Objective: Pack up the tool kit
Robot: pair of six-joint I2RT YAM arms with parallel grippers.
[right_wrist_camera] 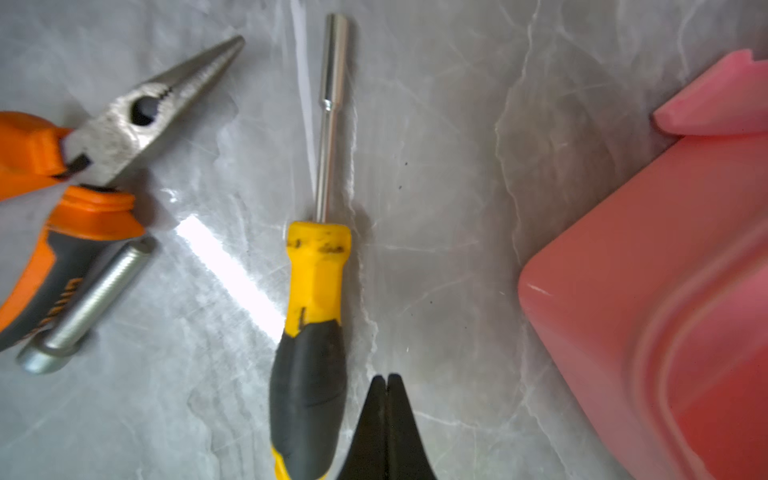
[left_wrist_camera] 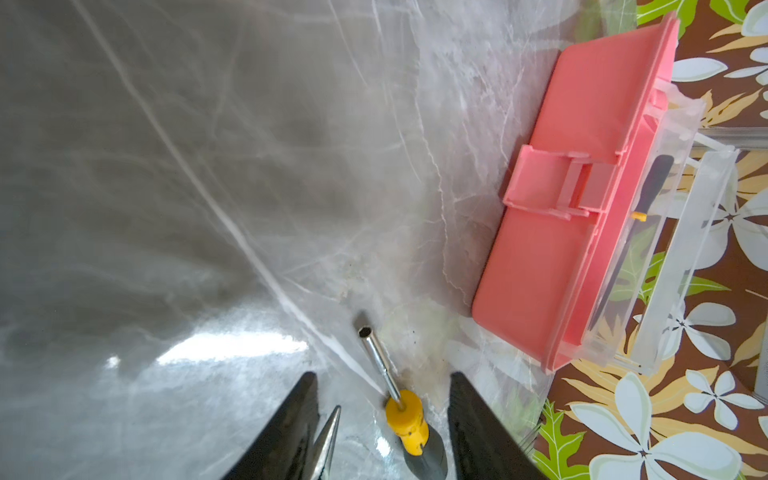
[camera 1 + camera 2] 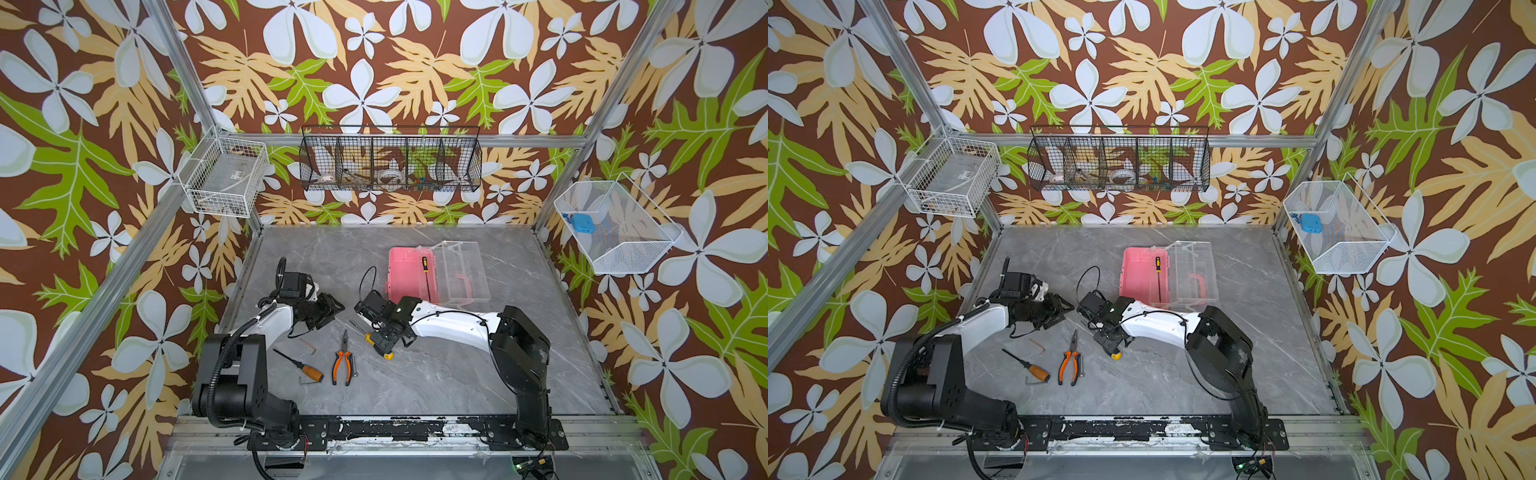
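Grey marble worktop [image 3: 457,374] inside flowered walls; nearest, orange-black pliers [image 3: 342,363] lying flat, right of an orange-handled screwdriver [image 3: 301,365]. Farther in, right fingers [image 1: 374,415] pressed together on nothing, just beside the yellow-black nut driver [image 1: 316,291]; left fingers [image 2: 291,428] parted and empty, left of it. Farthest, pink case [image 3: 409,274], clear lid [image 3: 461,270] thrown open, one yellow-black screwdriver [image 3: 426,278] lying inside.

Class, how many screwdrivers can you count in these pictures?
3: thin screwdriver in the case; yellow-black driver beside the right gripper; orange-handled screwdriver left of the pliers. More may be hidden.
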